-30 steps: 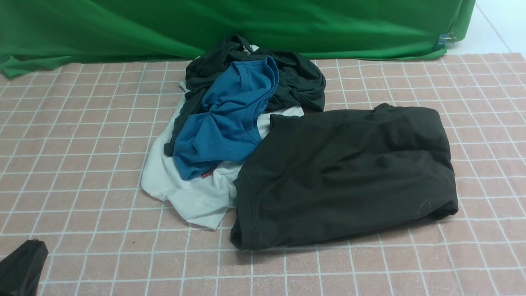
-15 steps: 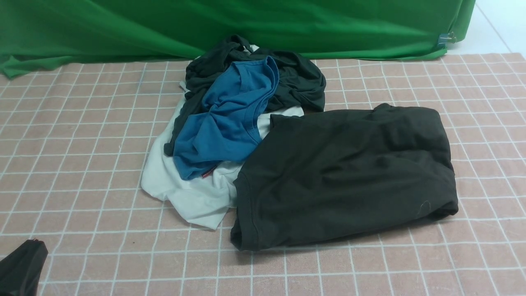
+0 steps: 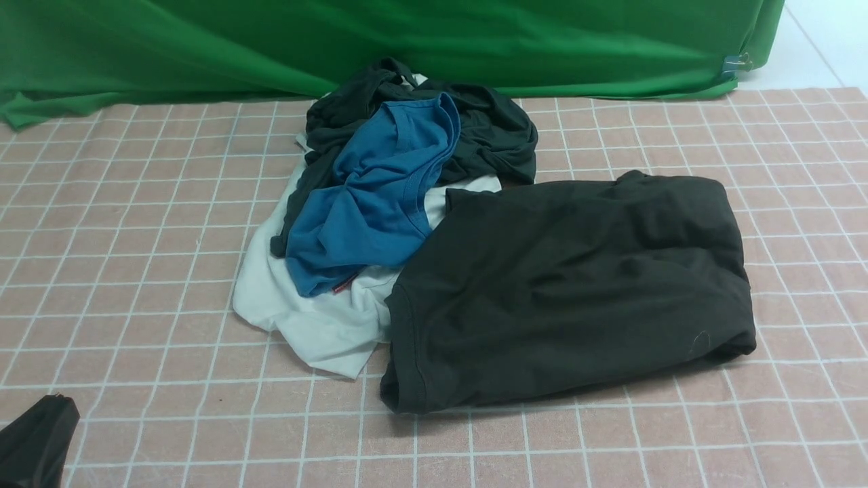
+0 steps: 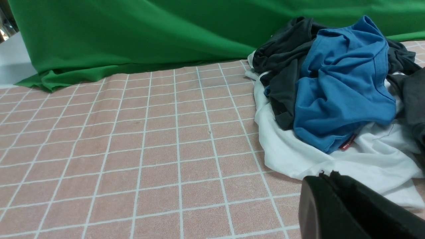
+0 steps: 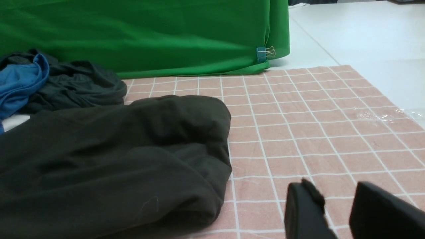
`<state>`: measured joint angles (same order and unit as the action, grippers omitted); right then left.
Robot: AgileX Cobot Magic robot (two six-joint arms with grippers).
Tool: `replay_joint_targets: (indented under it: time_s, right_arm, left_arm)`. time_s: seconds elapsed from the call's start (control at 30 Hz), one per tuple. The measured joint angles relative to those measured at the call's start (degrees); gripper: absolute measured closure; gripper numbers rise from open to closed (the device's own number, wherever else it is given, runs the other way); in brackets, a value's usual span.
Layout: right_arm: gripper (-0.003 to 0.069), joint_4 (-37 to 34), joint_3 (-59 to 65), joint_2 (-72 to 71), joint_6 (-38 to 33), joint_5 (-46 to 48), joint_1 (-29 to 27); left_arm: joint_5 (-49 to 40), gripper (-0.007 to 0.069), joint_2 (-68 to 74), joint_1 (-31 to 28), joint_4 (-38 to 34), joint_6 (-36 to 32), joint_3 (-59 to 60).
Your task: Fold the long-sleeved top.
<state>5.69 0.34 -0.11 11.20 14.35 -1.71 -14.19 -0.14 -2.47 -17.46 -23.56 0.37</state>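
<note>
Black top: the long-sleeved top (image 3: 576,291) is lying folded into a thick bundle on the right part of the worktop (image 3: 135,271). No logo is showing on it. Its near edge is lying some way back from the front.
Pile: a heap of clothes is sitting just behind and to the left of the black top, touching it.
Blue shirt: the blue shirt (image 3: 380,196) is lying on top of the heap, all crumpled.
White shirt: a white shirt (image 3: 305,318) is lying under the blue one and is poking out toward the front.
Dark cloth: another dark piece of clothing (image 3: 488,129) is bunched up at the back of the heap.
Green cloth: a green curtain (image 3: 271,41) is hanging behind the worktop.
Left tool: the left tool (image 4: 327,177) is pressed tight together with nothing in it. It is hanging above the worktop near the front left corner, off to the left of the white shirt.
Right tool: the right tool (image 5: 335,194) is standing a bit apart with nothing between its two sides. It is waiting near the right side of the black top, not touching it.
</note>
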Motion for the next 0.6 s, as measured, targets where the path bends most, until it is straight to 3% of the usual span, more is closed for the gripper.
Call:
replay_joint_targets:
  time_s: [0.6]
  right_arm:
    - [0.0419,0.0,0.0,0.0,0.0,-0.04,0.0]
  left_arm:
    - [0.0,0.0605,0.0,0.0,1.29,0.05,0.0]
